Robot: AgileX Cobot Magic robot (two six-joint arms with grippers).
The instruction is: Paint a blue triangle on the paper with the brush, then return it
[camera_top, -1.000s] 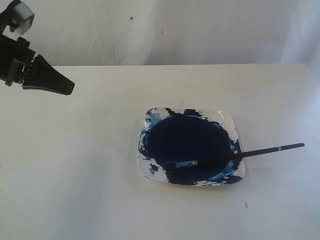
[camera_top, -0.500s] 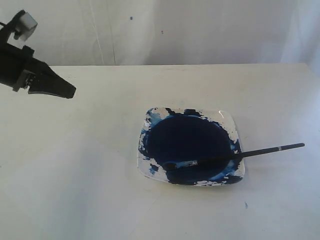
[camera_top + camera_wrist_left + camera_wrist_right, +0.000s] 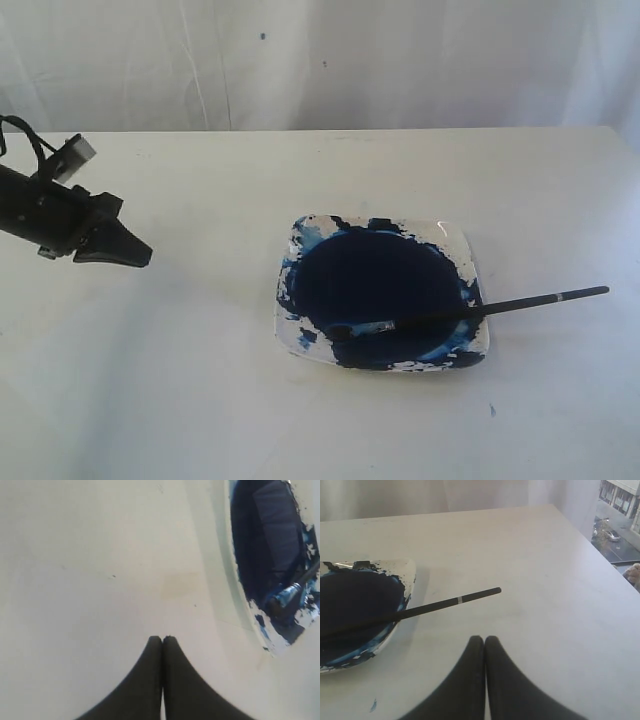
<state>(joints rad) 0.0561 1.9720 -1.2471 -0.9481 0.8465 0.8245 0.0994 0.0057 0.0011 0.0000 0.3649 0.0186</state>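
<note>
The brush (image 3: pixel 520 302) lies across a square white dish (image 3: pixel 455 240) of dark blue paint. Its bristle end rests in the paint and its black handle sticks out over the dish's right rim. My left gripper (image 3: pixel 148 257) hangs shut and empty at the far left, well apart from the dish. The left wrist view shows the left gripper (image 3: pixel 162 638) over bare white surface, with the dish (image 3: pixel 250 625) off to one side. My right gripper (image 3: pixel 484 638) is shut and empty, a short way from the free end of the brush (image 3: pixel 445 603). No blue triangle shows. I cannot tell the paper apart from the white surface.
The white table (image 3: pixel 200 400) runs to a white curtain (image 3: pixel 400 60) at the back. The table's corner and edge (image 3: pixel 580 535) show in the right wrist view, beyond the brush. A small blue speck (image 3: pixel 491 409) lies in front of the dish.
My left arm has come down from the upper left and now sits lower, close over the table, still shut. The brush and dish have not moved.
</note>
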